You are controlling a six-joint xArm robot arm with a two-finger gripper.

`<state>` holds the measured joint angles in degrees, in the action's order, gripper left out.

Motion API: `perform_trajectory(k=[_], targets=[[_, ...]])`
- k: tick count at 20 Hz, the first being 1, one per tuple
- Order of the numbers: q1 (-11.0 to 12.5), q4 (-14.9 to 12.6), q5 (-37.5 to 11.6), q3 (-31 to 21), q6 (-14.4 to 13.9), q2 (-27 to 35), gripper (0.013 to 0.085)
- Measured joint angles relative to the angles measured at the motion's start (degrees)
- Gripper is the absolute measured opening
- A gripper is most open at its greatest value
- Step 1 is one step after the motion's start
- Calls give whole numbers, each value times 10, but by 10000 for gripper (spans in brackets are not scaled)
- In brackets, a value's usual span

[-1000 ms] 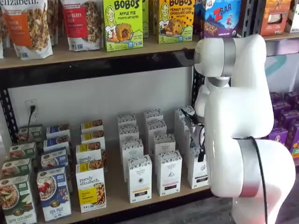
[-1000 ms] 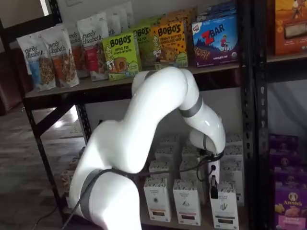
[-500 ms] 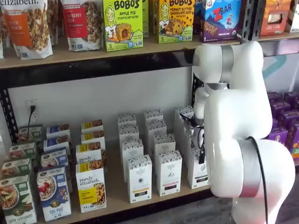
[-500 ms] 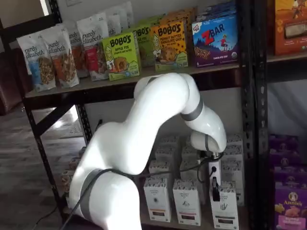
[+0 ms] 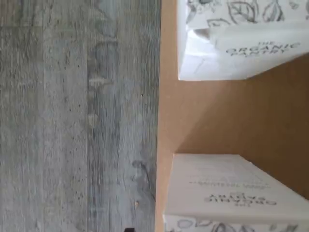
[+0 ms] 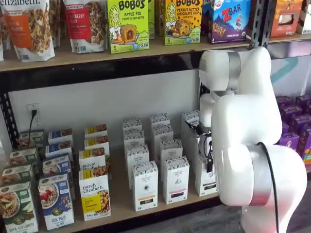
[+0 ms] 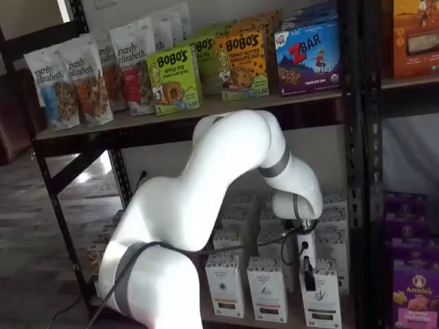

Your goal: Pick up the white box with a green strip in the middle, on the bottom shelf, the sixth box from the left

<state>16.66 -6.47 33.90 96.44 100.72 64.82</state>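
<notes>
The white box point(image 6: 206, 180) is the rightmost carton in the front row on the bottom shelf point(image 6: 121, 196), with a dark strip low on its front. It also shows in a shelf view point(image 7: 321, 300). My gripper point(image 7: 308, 275) hangs at this box's top, its black finger dropping in front of the patterned band. In a shelf view the gripper point(image 6: 210, 163) sits just above the box, partly hidden by my white arm. Only one finger shows, side-on, so I cannot tell whether it is open. The wrist view shows two white cartons point(image 5: 241, 38) point(image 5: 227, 193) with bare shelf board point(image 5: 217, 116) between them.
Two more white cartons point(image 6: 176, 179) point(image 6: 146, 185) stand left of the white box, with rows behind. A yellow "purely elizabeth" box point(image 6: 94, 194) stands further left. A black upright point(image 7: 357, 205) rises close on the right. Grey plank floor point(image 5: 77, 116) lies off the shelf edge.
My arm has sunk a little, and the gripper has come lower onto the top of the white box. The boxes have not moved.
</notes>
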Motion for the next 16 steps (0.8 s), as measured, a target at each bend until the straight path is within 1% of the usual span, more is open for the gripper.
perform_trajectory(k=[2,4,5,7,16], targets=[[0,4,0,2,3,1,850],[0,7,0,2,6,2,770],[1,8,1,3,7,2,770],[1,7,3,3,7,2,690],[1,7,4,0,7,-2,690]])
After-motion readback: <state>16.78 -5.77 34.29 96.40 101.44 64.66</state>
